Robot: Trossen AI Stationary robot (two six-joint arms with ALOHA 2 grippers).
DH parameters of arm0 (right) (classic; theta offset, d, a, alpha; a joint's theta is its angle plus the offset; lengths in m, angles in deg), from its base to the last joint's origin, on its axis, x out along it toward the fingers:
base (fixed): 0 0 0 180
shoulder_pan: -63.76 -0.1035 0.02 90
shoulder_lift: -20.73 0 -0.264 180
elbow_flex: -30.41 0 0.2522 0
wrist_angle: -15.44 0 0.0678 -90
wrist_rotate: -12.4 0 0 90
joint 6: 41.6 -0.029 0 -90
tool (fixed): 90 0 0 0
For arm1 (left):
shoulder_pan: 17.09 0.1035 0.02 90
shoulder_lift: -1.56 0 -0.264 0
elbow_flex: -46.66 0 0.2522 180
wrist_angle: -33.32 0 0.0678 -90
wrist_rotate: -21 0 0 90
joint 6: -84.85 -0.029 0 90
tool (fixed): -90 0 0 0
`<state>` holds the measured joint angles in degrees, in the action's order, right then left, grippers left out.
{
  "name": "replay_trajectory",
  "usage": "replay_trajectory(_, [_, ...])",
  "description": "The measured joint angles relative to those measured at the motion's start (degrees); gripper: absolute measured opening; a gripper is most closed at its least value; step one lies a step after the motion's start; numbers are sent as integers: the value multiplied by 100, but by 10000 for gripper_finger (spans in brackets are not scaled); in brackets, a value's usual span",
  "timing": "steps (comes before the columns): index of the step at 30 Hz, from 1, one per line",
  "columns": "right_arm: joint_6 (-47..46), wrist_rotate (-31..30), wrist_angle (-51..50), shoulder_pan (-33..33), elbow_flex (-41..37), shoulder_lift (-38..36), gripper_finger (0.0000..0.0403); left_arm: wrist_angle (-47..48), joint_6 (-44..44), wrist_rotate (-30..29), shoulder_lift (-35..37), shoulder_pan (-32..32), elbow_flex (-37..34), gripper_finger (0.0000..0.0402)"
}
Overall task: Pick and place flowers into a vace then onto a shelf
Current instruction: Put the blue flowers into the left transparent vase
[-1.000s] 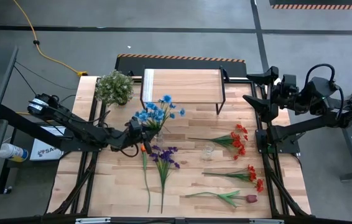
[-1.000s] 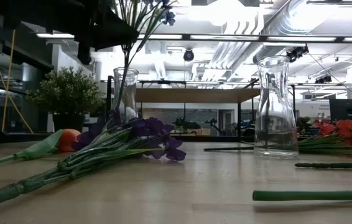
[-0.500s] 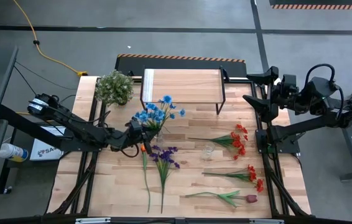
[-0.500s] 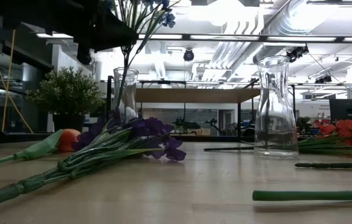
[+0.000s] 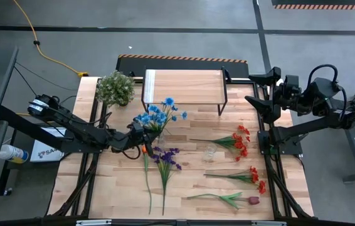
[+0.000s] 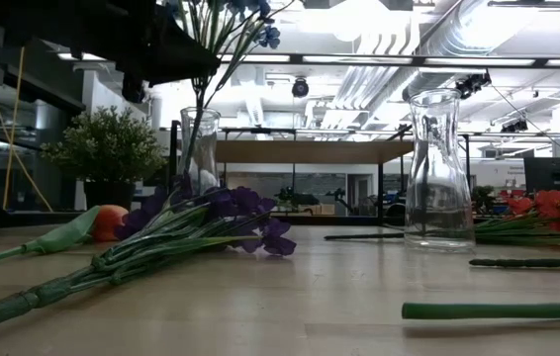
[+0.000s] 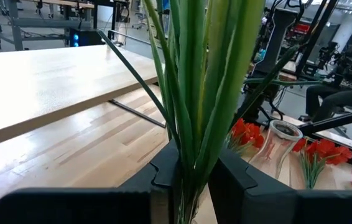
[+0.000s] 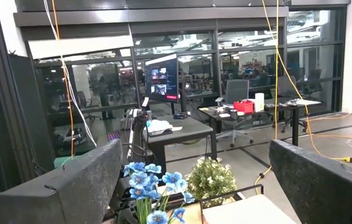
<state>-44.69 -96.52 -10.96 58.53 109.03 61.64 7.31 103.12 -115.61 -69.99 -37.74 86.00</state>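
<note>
Two grippers: left gripper (image 5: 145, 139) jaws clamped on blue flowers' (image 5: 158, 113) stems at centre frame (right gripper (image 5: 251, 91), upper right, jaws apart).

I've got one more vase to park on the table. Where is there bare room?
The shelf top is bare, and so is the table strip beside the potted plant. The middle is crowded with the blue flowers, purple flowers and red flowers.
</note>
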Motion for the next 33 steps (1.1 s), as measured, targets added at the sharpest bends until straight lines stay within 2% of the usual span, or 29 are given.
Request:
replay_trajectory(28, [-94, -2, -2, -1, 1, 1, 394, 111, -153, 147, 2, -2, 0, 102])
replay_trajectory(33, [-94, -2, -2, 0, 0, -1, 394, 180, -211, 267, 2, -2, 0, 129])
